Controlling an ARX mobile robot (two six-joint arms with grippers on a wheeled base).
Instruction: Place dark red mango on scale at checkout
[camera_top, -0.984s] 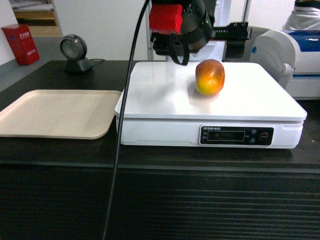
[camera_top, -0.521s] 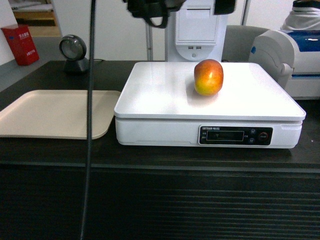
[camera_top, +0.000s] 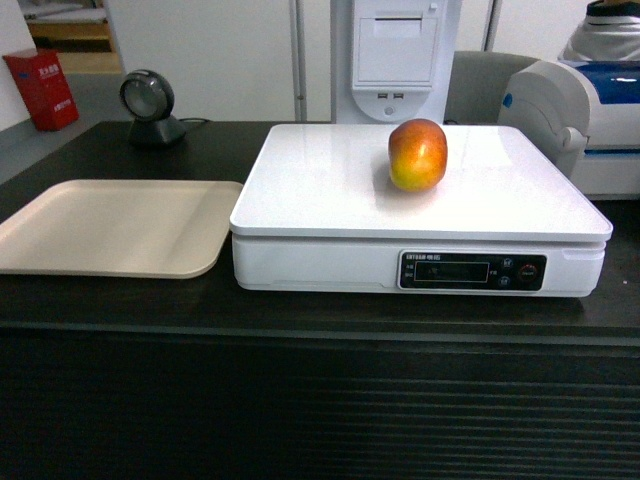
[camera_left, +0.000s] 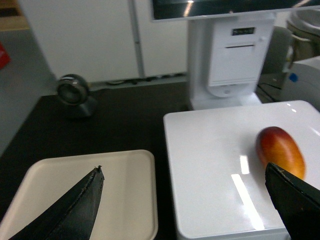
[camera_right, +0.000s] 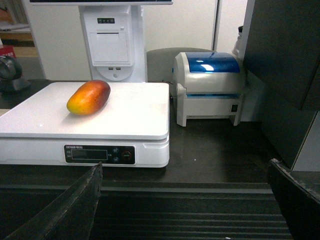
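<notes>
- you see the dark red mango (camera_top: 418, 154) lying on its side on the flat white top of the scale (camera_top: 330, 195), toward the back and a little right of the middle in the head view, with nothing touching it.
- from the right wrist view the mango (camera_right: 88, 97) lies lengthwise on the platform, red at one end and orange-yellow at the other, well back from the scale's dark display panel (camera_right: 99, 154).
- the scale stands on the checkout (camera_top: 300, 400), whose ribbed dark front fills the lower part of the head view.
- your left gripper (camera_left: 192, 197) is spread wide with nothing between its fingers; both dark fingertips are still well short of the beige tray (camera_left: 125, 200) and the scale, not beside the mango (camera_left: 280, 150).
- your right gripper (camera_right: 185, 200) is also spread wide and empty, low in front of the counter edge, well apart from the fruit.
- neither arm shows in the head view.
- the beige tray (camera_top: 110, 225) sits on the counter just left of the scale, nearly touching its side.
- a round barcode scanner (camera_top: 148, 105) stands at the back left, a white receipt printer stand (camera_top: 395, 60) rises behind the scale, and a white and blue label printer (camera_right: 210, 87) sits to its right.
</notes>
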